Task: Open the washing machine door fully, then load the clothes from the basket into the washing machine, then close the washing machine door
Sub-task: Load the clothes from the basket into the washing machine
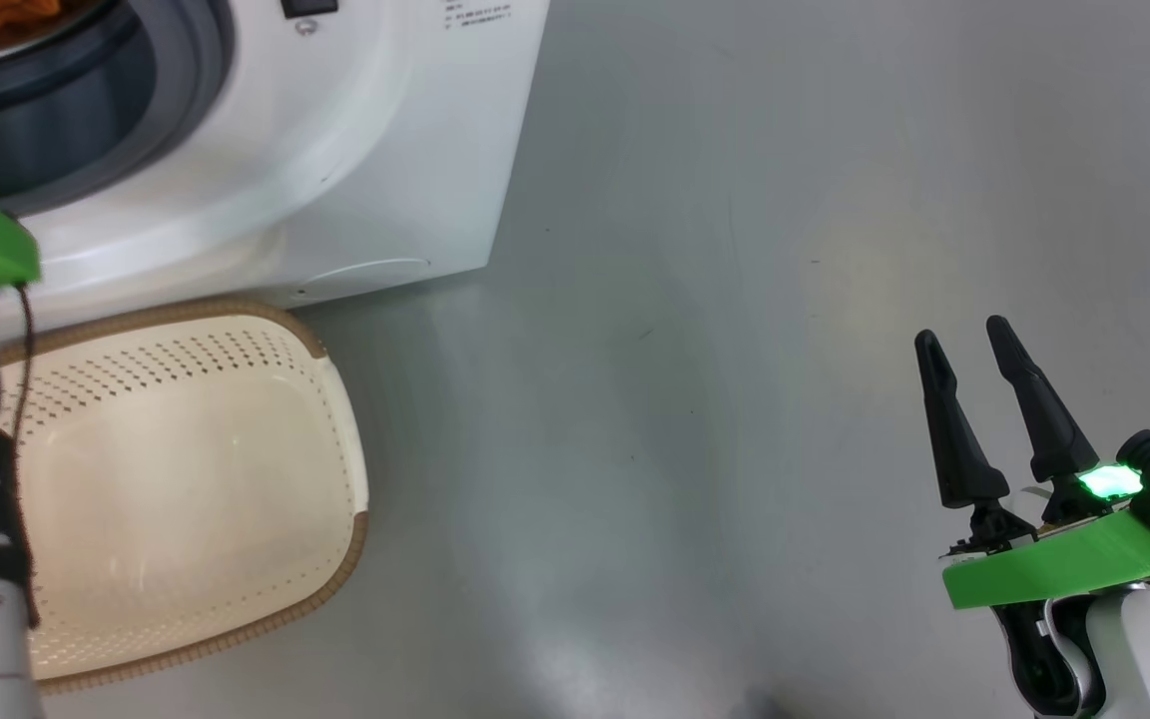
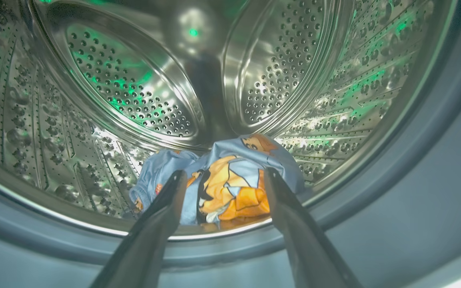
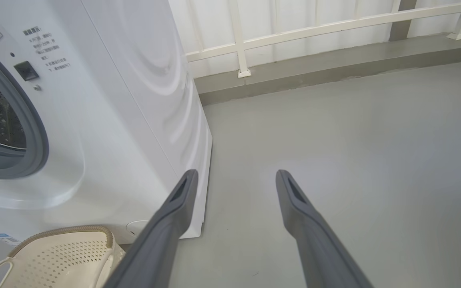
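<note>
Ok so starting closest in: the left end effector (image 2: pixel 225 173) is poked in at the mouth of the washing machine (image 1: pixel 385 150), fingers spread wide with nothing pinched between them. Right past its tips, the clothes (image 2: pixel 234 192) sit in a crumpled heap on the bottom of the drum (image 2: pixel 134 92), just inside the grey gasket (image 2: pixel 414 168). Can't tell if the tips are brushing the fabric or hanging just short of it. Handling-wise this stuff looks easy but annoying: light, floppy, zero stiffness, nothing to break, and I'd guess it slides on that steel. If it needed nudging deeper I'd pinch the puffed-up fold on top of the pile, not a flat edge. Further out, the basket (image 1: pixel 186 479) sits on the floor (image 1: pixel 735 399) right against the machine's front, showing bare cream plastic inside, so loading looks done to me. The right end effector (image 1: pixel 962 332) hangs well off to the machine's side over the floor, fingers apart, holding nothing.
</note>
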{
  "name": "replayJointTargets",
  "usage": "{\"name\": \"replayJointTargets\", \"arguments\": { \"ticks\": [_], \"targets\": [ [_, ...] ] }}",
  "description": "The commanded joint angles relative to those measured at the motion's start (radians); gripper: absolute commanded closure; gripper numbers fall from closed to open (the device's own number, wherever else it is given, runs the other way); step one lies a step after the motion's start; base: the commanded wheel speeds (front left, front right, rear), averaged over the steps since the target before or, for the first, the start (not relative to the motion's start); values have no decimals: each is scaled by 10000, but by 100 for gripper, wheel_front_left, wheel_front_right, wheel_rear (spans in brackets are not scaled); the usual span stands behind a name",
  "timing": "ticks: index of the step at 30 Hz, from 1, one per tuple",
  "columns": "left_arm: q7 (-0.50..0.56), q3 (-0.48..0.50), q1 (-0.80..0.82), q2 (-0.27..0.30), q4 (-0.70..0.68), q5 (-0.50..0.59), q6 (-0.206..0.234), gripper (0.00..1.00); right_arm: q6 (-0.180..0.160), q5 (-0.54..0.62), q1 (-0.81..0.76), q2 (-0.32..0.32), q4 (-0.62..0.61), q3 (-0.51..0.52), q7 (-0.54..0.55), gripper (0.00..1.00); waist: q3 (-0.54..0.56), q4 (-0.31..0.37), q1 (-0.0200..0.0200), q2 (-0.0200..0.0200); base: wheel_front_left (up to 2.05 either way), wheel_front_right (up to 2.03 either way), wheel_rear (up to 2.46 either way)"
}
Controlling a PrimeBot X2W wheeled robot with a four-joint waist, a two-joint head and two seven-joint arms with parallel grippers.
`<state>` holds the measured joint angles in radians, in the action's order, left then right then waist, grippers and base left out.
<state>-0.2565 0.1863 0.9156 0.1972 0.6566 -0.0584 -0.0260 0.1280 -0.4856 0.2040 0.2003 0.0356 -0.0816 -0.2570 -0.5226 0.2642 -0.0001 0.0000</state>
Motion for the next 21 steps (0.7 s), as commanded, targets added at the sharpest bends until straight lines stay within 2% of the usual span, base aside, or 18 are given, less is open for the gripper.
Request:
{"name": "replayJointTargets", "arguments": {
  "ticks": [1,12,21],
  "targets": [
    [-53,208,-298,320,-309,-6,46,0,27,13,-153,224,-172,-128,-48,0,95,-72,1,0,0,0,0],
    [-53,226,-2515,-628,-1395,108,-206,0,27,67,-612,563,-16,99,-48,0,914,-652,1,0,0,0,0],
    [-53,181,-4229,-1128,-2284,91,-439,0,27,164,-1144,794,44,271,-48,0,1718,-1157,1,0,0,0,0]
  ]
}}
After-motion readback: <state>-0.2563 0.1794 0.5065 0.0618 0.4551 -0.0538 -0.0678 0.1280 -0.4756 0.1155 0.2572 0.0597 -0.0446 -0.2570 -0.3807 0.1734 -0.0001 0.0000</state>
